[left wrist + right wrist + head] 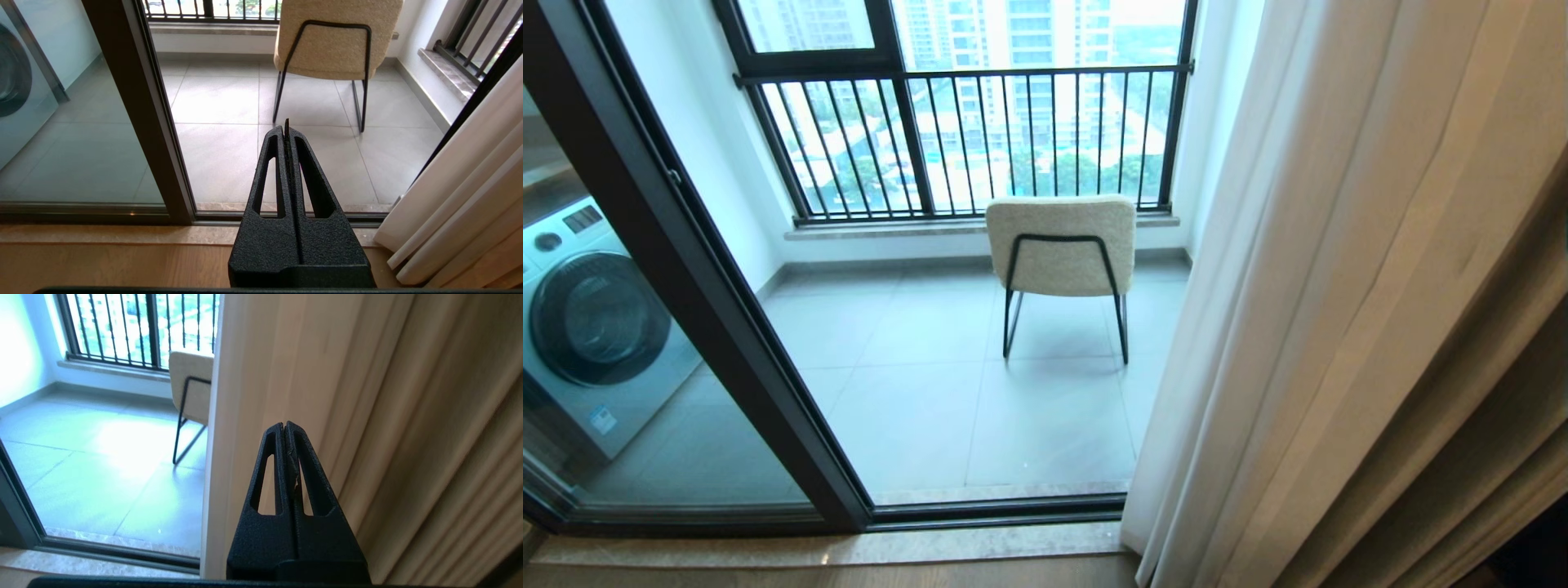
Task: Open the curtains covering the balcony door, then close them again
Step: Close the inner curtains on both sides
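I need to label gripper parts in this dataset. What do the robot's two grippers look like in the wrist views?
Both the left gripper and the right gripper are matte black with a grainy textured surface. Each has two tapered, wedge-shaped fingers with long slot cutouts. No cables or markings are visible.

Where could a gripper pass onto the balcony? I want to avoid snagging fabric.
Free: the open gap between the door frame and the curtains, over bare tiles before the chair. Crowded: the right side, all folds.
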